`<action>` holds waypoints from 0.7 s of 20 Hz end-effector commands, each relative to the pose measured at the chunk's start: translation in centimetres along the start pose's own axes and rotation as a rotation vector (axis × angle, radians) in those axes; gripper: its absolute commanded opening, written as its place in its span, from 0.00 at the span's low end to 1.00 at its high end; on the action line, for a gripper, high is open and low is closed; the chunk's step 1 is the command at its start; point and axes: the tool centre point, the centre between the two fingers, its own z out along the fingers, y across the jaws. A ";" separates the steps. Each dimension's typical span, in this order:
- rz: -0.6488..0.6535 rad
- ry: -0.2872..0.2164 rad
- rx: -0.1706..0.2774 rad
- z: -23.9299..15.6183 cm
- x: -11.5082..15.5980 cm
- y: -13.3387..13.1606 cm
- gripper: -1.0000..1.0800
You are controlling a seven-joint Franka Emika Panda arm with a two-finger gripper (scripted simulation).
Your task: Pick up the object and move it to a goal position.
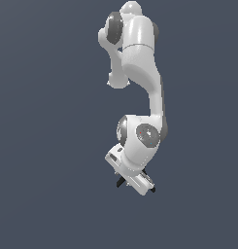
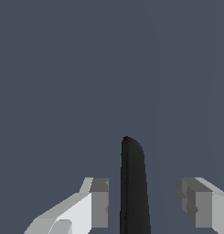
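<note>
In the wrist view the object [image 2: 132, 183] shows as a narrow black piece with a rounded tip, rising between the two fingers. My gripper [image 2: 143, 201] is open around it. A grey pad [image 2: 100, 203] stands a small gap from one side of it, and the other finger [image 2: 195, 203] stands farther off. Neither pad touches it. In the exterior view the gripper [image 1: 136, 186] hangs low under the white arm, black parts of the object showing on both sides of it. The hand hides only part of the object there.
Only a plain dark grey-blue background surrounds the arm [image 1: 140, 63] in both views. No table edge, container or other object shows.
</note>
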 end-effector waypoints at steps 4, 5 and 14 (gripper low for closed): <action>0.001 0.000 0.000 0.8 0.0 0.0 0.62; 0.002 0.001 0.000 1.1 0.0 0.0 0.62; 0.004 0.002 0.000 3.0 0.0 0.0 0.00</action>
